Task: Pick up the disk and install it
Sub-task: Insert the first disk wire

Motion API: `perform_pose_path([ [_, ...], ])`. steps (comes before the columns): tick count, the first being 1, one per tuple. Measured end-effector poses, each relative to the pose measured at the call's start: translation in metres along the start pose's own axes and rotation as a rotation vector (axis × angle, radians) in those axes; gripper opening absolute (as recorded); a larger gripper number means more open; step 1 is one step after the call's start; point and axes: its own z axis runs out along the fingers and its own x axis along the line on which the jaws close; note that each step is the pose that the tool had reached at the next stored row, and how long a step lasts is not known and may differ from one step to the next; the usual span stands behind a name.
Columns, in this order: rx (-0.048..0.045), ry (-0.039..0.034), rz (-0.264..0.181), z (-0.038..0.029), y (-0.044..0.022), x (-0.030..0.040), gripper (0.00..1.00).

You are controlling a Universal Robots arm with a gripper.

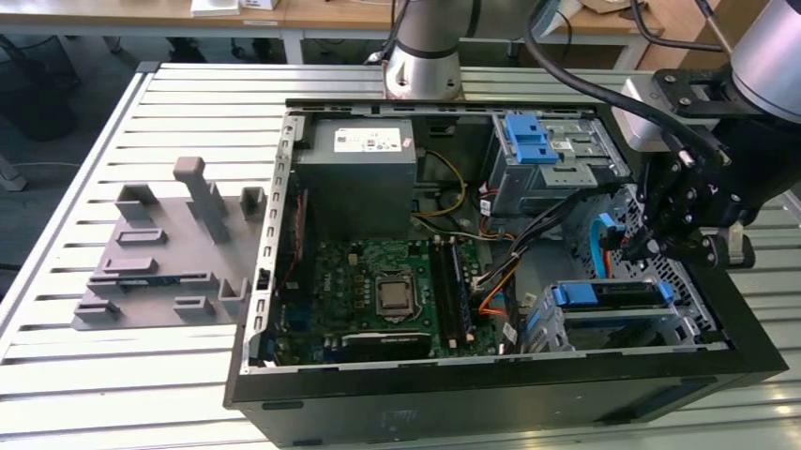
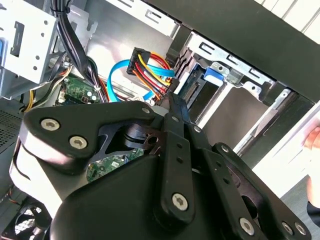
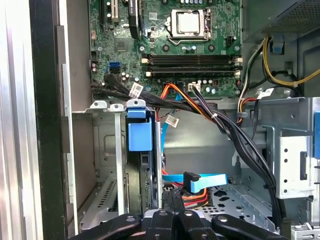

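The disk (image 1: 609, 294) sits in the lower drive bay at the exterior view's right of the open computer case, with its blue carrier frame showing. In the first wrist view the blue carrier tab (image 3: 139, 133) stands between the bay's metal rails. In the second wrist view the disk (image 2: 196, 89) lies just beyond my fingertips. My gripper (image 1: 644, 248) hangs inside the case just behind that bay. Its black fingers (image 3: 170, 220) are shut together with nothing visibly between them. The tips (image 2: 172, 97) rest at the connector of red, yellow and orange wires (image 2: 150, 67), beside a light-blue data cable (image 3: 205, 180).
A grey metal cage with a blue latch (image 1: 541, 142) stands at the back of the case, next to the grey power-supply box (image 1: 360, 155). The green motherboard (image 1: 382, 291) covers part of the case floor. Black cable bundles (image 3: 225, 130) cross near my arm. A grey fixture (image 1: 163, 248) lies on the slatted table.
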Motion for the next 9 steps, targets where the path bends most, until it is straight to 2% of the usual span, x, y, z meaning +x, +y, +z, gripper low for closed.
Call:
perform_pose_path([
  [9,0.0000,0.0004,0.000,0.0009,-0.0053,-0.0002,0.11],
])
